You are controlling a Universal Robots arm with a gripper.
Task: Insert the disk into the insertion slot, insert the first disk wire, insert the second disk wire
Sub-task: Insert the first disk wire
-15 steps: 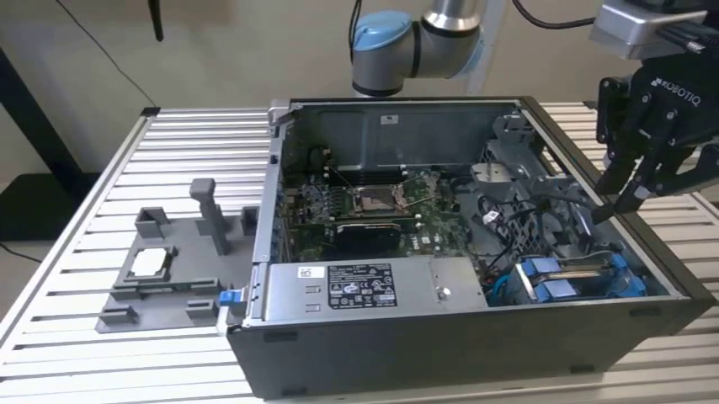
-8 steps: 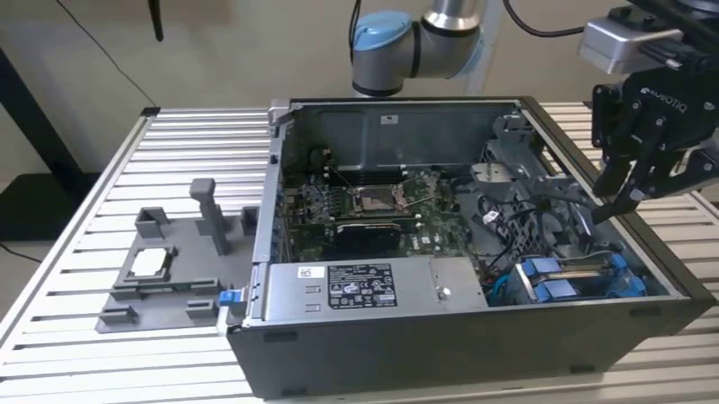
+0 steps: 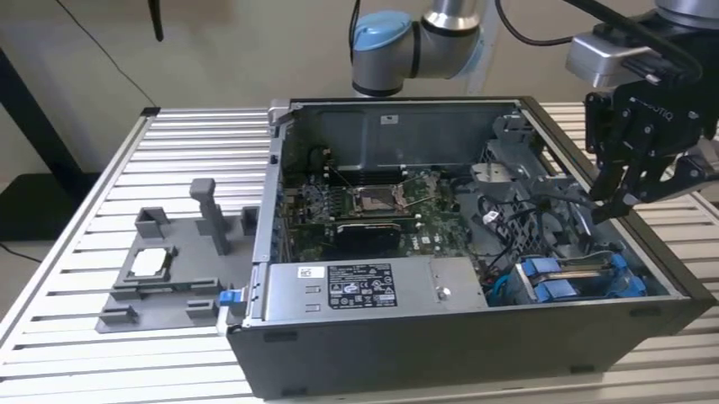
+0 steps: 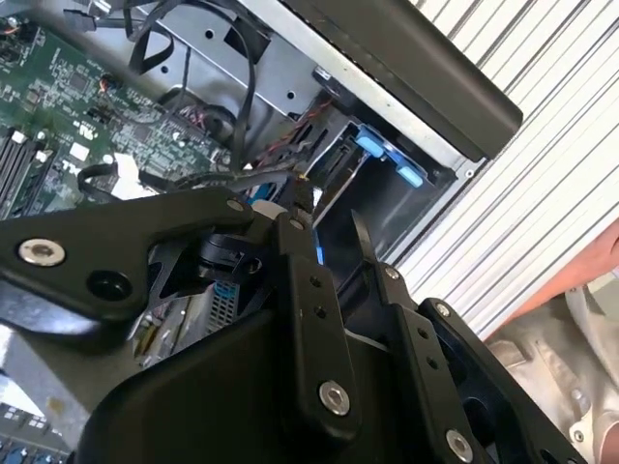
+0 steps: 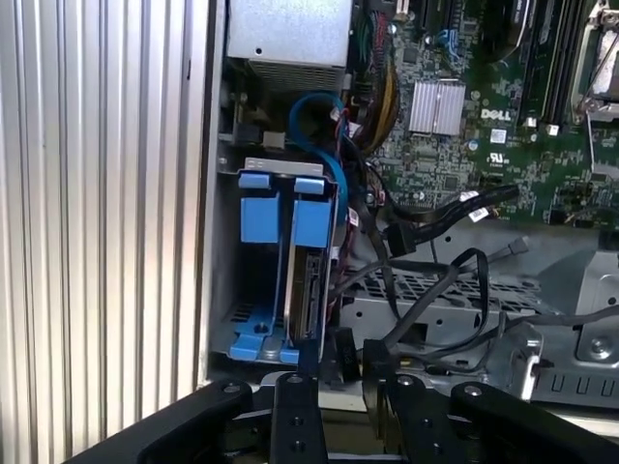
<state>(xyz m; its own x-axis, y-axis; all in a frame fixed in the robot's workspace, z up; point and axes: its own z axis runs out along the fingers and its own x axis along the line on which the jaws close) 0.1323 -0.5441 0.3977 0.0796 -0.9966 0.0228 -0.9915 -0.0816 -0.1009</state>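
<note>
Since the disk (image 5: 308, 290) appears seated in the insertion slot (image 5: 259, 208) at a corner of the case (image 3: 450, 362), the black wire (image 5: 401, 237) should be aligned squarely with its port; what the gripper (image 3: 624, 202) holds cannot be told.

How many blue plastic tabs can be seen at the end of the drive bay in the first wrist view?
2 blue tabs on the insertion slot: one tab next to the case wall, the other beside it, toward the motherboard. Cables may hide more.
</note>
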